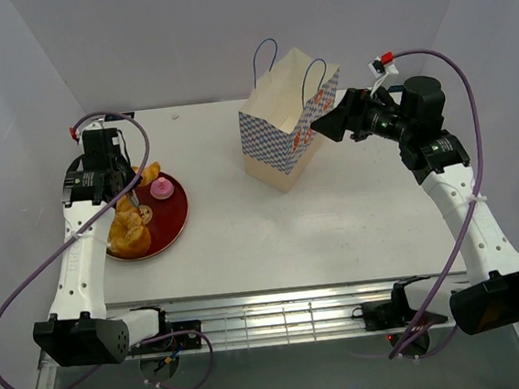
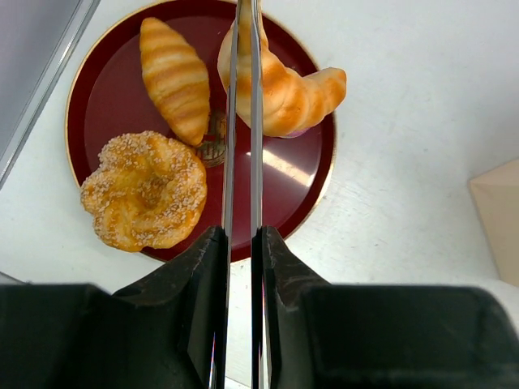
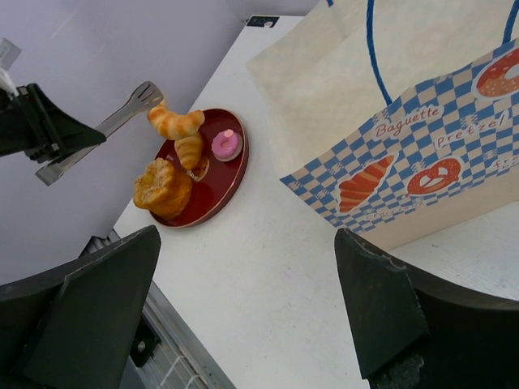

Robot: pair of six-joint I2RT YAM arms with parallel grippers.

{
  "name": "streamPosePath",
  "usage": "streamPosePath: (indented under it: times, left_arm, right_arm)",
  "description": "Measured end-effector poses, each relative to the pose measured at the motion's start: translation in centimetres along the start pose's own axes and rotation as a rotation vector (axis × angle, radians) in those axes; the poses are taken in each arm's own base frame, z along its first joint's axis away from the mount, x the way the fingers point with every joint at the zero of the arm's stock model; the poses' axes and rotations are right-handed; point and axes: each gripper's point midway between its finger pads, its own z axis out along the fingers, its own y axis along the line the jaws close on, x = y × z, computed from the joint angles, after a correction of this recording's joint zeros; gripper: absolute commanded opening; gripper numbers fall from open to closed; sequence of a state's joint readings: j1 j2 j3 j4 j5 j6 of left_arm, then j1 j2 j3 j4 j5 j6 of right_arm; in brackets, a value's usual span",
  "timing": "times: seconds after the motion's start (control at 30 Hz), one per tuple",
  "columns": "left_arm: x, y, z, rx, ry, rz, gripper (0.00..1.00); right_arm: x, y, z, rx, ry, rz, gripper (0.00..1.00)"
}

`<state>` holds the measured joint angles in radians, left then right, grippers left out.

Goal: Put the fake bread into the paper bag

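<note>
My left gripper [image 1: 102,187] [image 2: 239,235] is shut on long silver tongs [image 2: 243,121]. The tongs' tips pinch a golden croissant [image 2: 292,89] [image 1: 147,175] [image 3: 174,123], held just above the round dark-red plate [image 2: 109,89] [image 1: 172,223]. On the plate lie a straight croissant [image 2: 174,77], a sugared ring bun [image 2: 146,190] [image 1: 127,231] [image 3: 162,186] and a pink-topped cake [image 1: 161,189] [image 3: 226,144]. The paper bag [image 1: 286,132] [image 3: 405,146] stands upright at the table's far middle. My right gripper [image 1: 326,119] [image 3: 247,235] is open and empty, close by the bag's right side.
The white table [image 1: 319,235] is walled in by grey panels at the left, back and right. A metal rail [image 1: 280,317] runs along the near edge between the arm bases. Purple cables loop beside both arms.
</note>
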<state>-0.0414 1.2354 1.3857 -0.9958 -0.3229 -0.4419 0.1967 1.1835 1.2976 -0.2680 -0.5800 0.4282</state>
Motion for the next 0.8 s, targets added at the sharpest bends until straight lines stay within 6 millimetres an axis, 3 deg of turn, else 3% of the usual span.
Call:
streamPosePath:
  times: [0.43,0.8]
  left_arm:
    - [-5.9,-3.4,-6.9,0.246,-0.154,-0.032,0.24]
    - [-8.6,-9.3,-12.9,0.625,-0.191,-0.084,0.25]
  right_arm:
    - [-8.0,-0.7,3.0,0.052,-0.160,-0.014,0.95]
    - [-8.0,-3.4,5.5,0.099,-0.160,0.019,1.00]
